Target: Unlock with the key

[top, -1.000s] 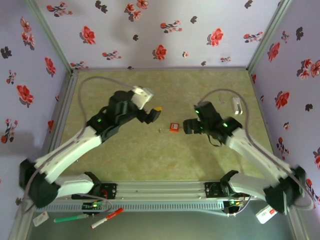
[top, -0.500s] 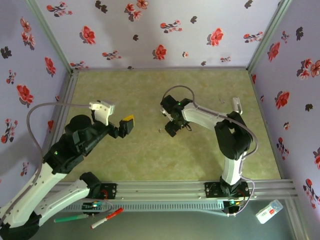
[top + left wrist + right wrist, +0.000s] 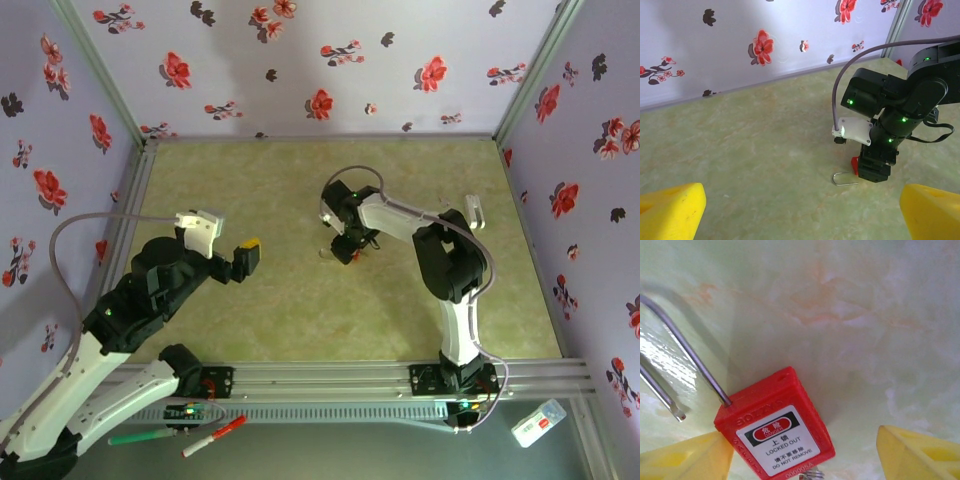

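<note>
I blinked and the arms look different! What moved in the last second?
The left gripper pulled back toward its own side, away from the red padlock, open and empty. The right gripper swung in over the padlock and now straddles it, open. The padlock shifted a little on the table.

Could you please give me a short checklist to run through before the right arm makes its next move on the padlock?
1. Padlock lies between the right gripper's yellow fingers: ok.
2. Right gripper open, one finger apart from the lock body: ok.
3. Left gripper open and empty, back from the lock: ok.
4. Key seated in the keyhole: cannot tell; just a bit of metal at the picture's bottom edge.
5. Shackle closed: not ok; one leg's end lies free beside the body.
</note>
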Tool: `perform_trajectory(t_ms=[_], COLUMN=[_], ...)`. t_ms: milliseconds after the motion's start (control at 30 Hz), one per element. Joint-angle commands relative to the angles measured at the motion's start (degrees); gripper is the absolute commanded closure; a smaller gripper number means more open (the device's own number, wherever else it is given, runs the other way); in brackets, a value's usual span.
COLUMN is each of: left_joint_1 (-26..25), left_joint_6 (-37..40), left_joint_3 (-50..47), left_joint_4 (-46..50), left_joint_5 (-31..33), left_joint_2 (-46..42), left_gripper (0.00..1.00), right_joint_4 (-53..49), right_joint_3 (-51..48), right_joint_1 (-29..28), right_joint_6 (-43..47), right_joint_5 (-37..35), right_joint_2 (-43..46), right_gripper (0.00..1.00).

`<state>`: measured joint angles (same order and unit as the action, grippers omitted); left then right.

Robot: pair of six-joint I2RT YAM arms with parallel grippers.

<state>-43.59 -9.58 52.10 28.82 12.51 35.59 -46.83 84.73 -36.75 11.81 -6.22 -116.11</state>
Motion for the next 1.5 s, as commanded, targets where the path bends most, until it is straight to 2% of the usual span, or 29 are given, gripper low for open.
perform_trajectory(t_ms=[0,233,400,500,600,667,767,900,1133,1300,1467], left_joint_1=[0.47,0.52,0.51,0.52,0.46,0.47,0.48,0.48,0.52,0.48,0.53], left_joint_6=[-0.64,-0.17,-0.12,0.0,-0.13,-0.26,-0.69,-1.12,-1.12,-1.04,-1.8], left_joint_3=[-0.48,-0.63,-0.59,-0.59,-0.59,-0.52,-0.5,-0.27,-1.24,-1.54,-2.21], left_joint_4=[0.37,0.03,0.52,0.55,0.45,0.43,0.37,0.67,-1.25,-2.72,-3.07], left_joint_5=[1.33,1.33,1.31,1.37,1.37,1.29,1.28,0.93,-1.16,-2.49,-2.41], left_joint_2=[-0.7,-0.96,-1.27,-1.74,-1.84,-1.72,-1.6,-1.65,-2.93,-4.08,-4.66], left_gripper=[0.0,0.0,0.0,0.0,0.0,0.0,0.0,0.0,0.0,0.0,0.0], right_joint_4=[-2.11,-1.37,0.14,1.69,1.39,2.41,5.96,9.37,8.61,5.04,-1.62], right_joint_3=[1.8,2.19,0.15,-2.53,-4.73,-6.87,-10.16,-12.91,-14.03,-15.18,-17.8], right_joint_1=[0.26,1.5,2.3,2.44,3.14,3.41,3.01,2.67,2.74,3.37,6.28], right_joint_6=[1.41,-2.54,-9.31,-17.12,-30.02,-37.67,-45.95,-50.78,-50.43,-47.73,-45.37], right_joint_5=[3.14,5.64,5.95,3.41,0.62,1.87,3.55,4.9,6.04,4.73,-0.18], right_joint_2=[-1.69,-2.73,-1.6,0.62,2.12,3.06,5.31,8.54,16.55,27.4,40.89], right_gripper=[0.28,0.43,0.57,0.66,0.67,0.66,0.63,0.55,0.28,0.16,0.06])
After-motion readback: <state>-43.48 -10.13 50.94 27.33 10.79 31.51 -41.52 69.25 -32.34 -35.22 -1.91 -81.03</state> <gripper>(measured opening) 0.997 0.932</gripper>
